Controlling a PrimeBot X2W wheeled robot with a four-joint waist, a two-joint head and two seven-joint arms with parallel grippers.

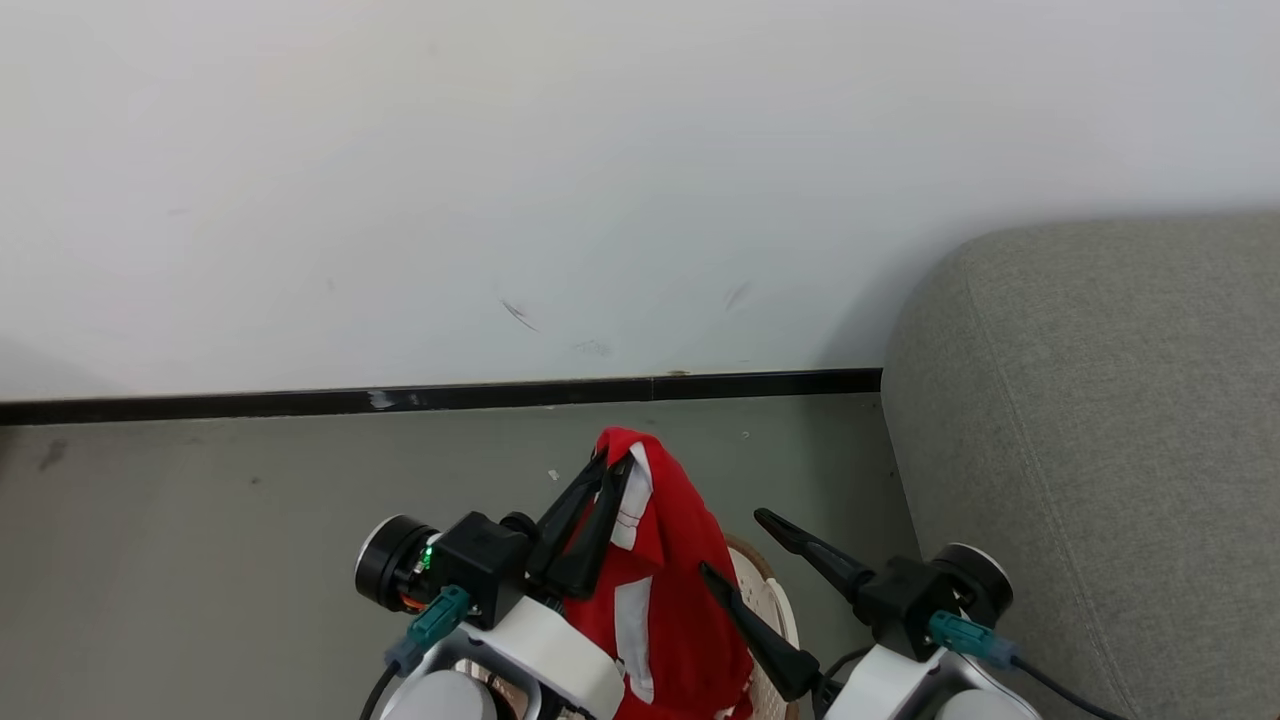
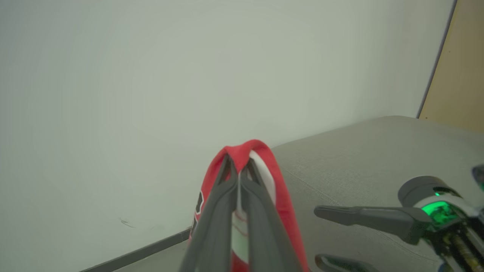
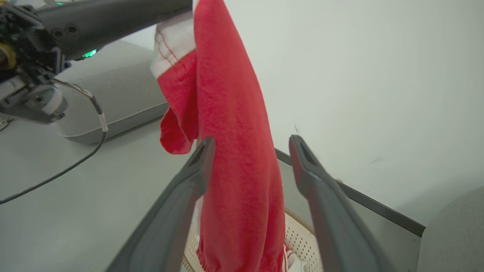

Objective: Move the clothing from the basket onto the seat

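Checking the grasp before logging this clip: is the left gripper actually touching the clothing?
Touching. In the left wrist view the left gripper is shut, pinching a fold of the clothing, and the red fabric drapes over its end.

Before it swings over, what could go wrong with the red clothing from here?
The left gripper pinches just a small fold of the clothing at its tips, so it might slip. Its lower end hangs in the basket and could drag it toward the sofa. The open right gripper nearby may snag the cloth.
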